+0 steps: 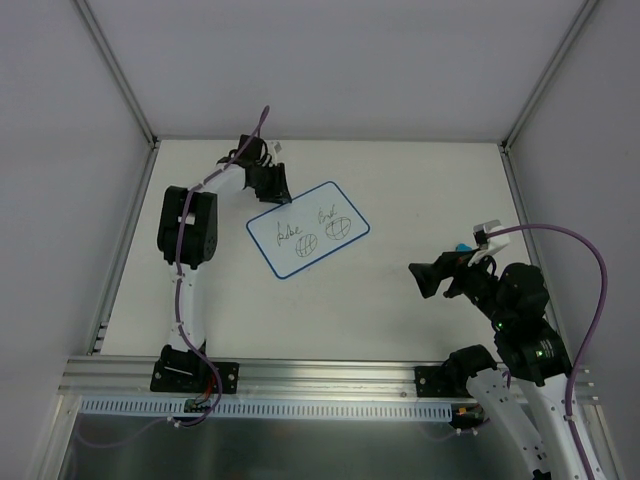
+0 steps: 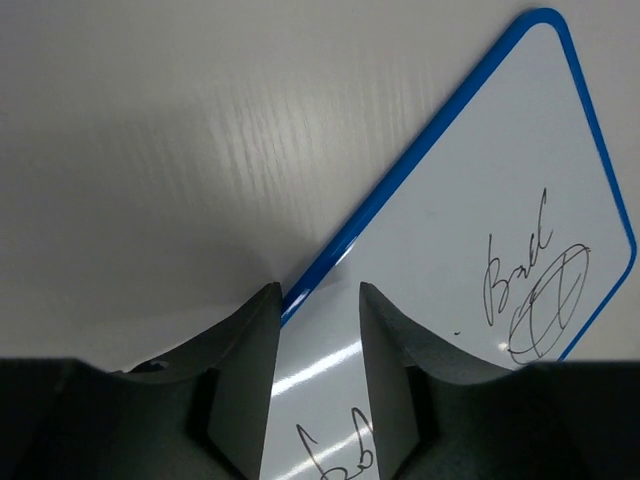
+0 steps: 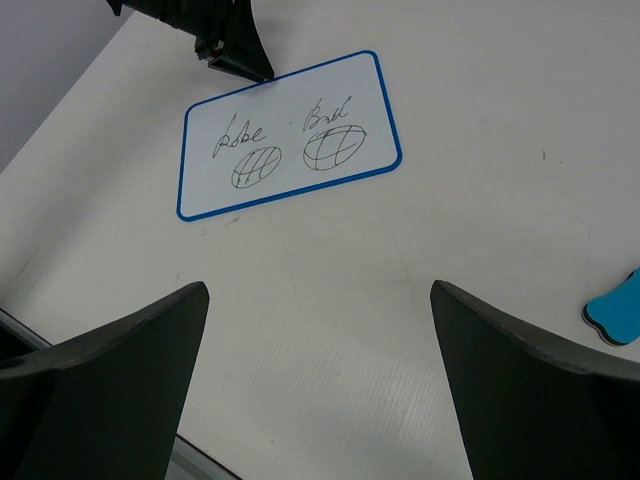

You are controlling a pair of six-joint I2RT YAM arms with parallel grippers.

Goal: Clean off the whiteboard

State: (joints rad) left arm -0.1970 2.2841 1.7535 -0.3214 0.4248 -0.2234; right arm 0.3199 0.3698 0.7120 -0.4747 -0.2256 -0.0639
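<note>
Left wrist view has the left gripper (image 2: 318, 292) at bottom centre, jaws a narrow gap apart over the blue rim of the whiteboard (image 2: 450, 210); whether they grip it I cannot tell. That edge should be pinned firmly so the scribbled board cannot slide. The right gripper (image 3: 320, 300) gapes wide and empty, with the blue eraser (image 3: 613, 312) at the frame's right edge.

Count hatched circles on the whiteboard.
2 on the whiteboard: left hatched circle under the left scribble, right hatched circle under the right scribble. The edge under the left gripper is partly hidden.
</note>
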